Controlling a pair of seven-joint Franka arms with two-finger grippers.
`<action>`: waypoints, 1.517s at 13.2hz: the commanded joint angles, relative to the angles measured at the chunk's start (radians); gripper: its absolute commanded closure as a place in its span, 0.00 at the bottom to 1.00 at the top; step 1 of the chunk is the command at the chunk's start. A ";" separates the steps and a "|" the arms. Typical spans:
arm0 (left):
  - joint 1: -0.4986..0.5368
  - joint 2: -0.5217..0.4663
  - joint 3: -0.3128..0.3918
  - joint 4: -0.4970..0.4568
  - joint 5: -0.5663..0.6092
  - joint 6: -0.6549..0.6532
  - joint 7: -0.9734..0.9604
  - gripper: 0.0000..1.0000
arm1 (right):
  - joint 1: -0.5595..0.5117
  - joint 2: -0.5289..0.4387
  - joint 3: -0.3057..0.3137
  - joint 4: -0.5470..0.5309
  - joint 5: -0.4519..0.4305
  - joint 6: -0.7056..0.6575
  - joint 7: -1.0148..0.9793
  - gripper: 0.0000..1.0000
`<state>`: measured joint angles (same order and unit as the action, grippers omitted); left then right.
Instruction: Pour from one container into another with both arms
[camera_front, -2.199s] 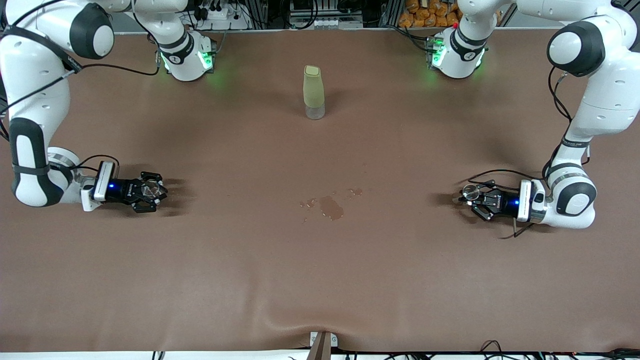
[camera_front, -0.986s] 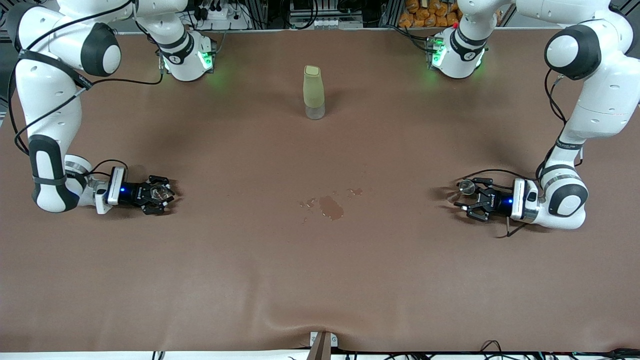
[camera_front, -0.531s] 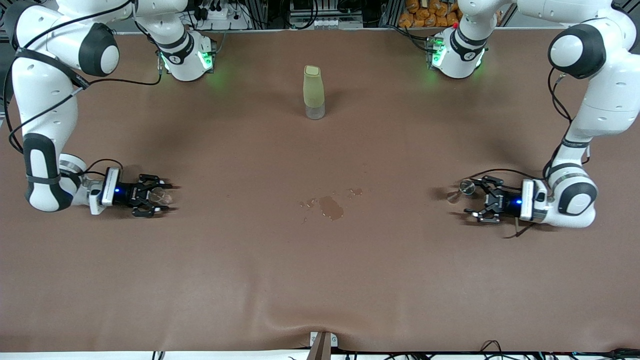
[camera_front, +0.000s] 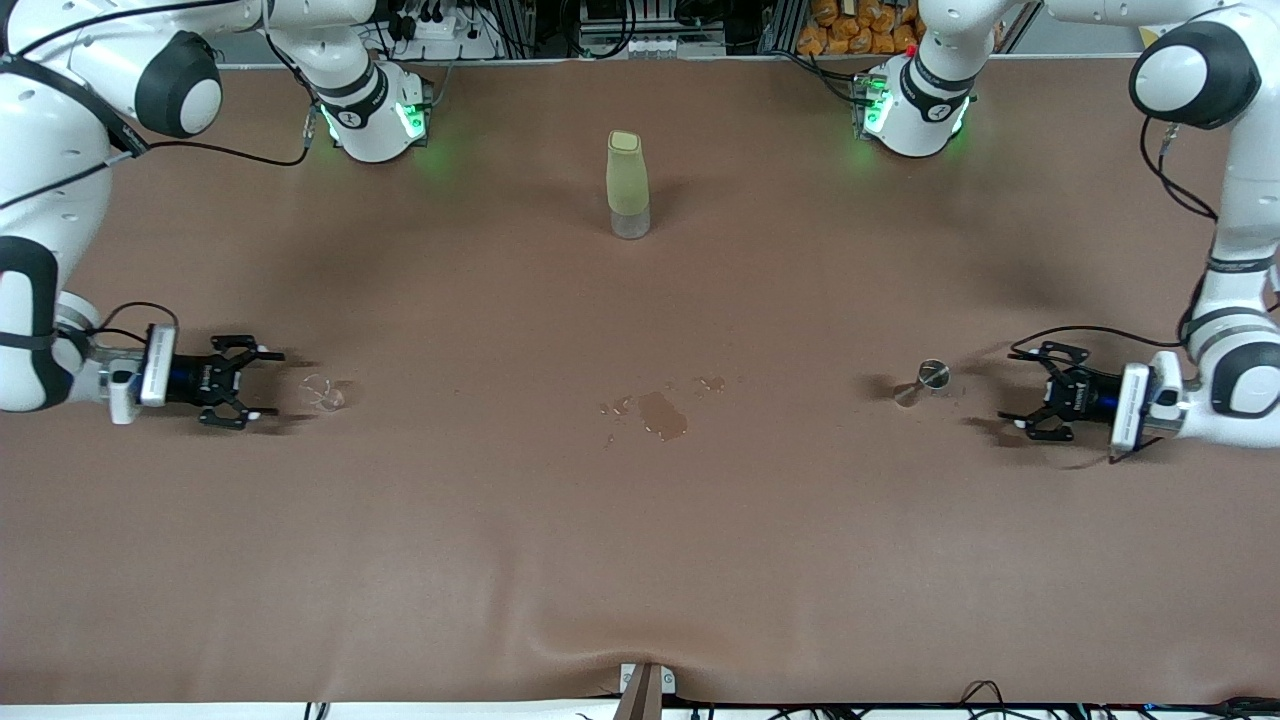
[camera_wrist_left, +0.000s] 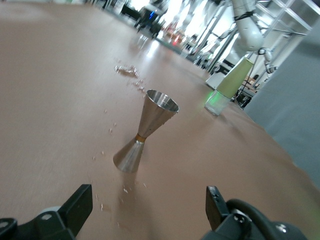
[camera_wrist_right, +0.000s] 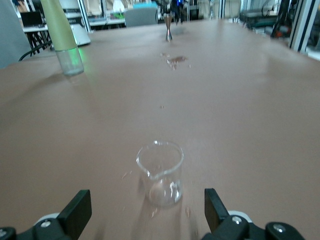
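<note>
two vessels stand free on the table: the steel jigger (camera_front: 926, 381) upright just off the left gripper (camera_front: 1035, 392) toward the table's middle, the glass beaker (camera_front: 324, 393) likewise off the right gripper (camera_front: 243, 395). both sets of jaws are spread and empty. a second ago each gripper enclosed its vessel; now both have backed off toward their own table ends.

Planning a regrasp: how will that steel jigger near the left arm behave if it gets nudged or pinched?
The jigger stands upright on a narrow base with a wider cup on top, so a side nudge would probably tip it. Its polished conical walls look slippery; fingers may slide unless they close at the thin waist. Being metal, it is likely rigid and not fragile.
</note>
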<state>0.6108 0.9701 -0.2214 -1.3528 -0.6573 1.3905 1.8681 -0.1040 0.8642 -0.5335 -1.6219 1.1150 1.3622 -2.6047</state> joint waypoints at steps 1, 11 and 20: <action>0.003 -0.086 -0.001 0.044 0.097 -0.007 -0.243 0.00 | 0.023 -0.054 -0.071 0.055 -0.108 -0.006 0.133 0.00; -0.157 -0.485 -0.012 0.069 0.407 0.030 -1.000 0.00 | 0.136 -0.413 -0.217 0.232 -0.631 -0.002 0.997 0.00; -0.337 -0.680 -0.038 0.057 0.607 0.025 -1.386 0.00 | 0.167 -0.778 0.204 0.244 -1.003 -0.135 2.074 0.00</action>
<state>0.3201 0.3542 -0.2569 -1.2538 -0.0918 1.4061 0.5831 0.1144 0.1490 -0.4656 -1.3570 0.1688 1.2443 -0.6992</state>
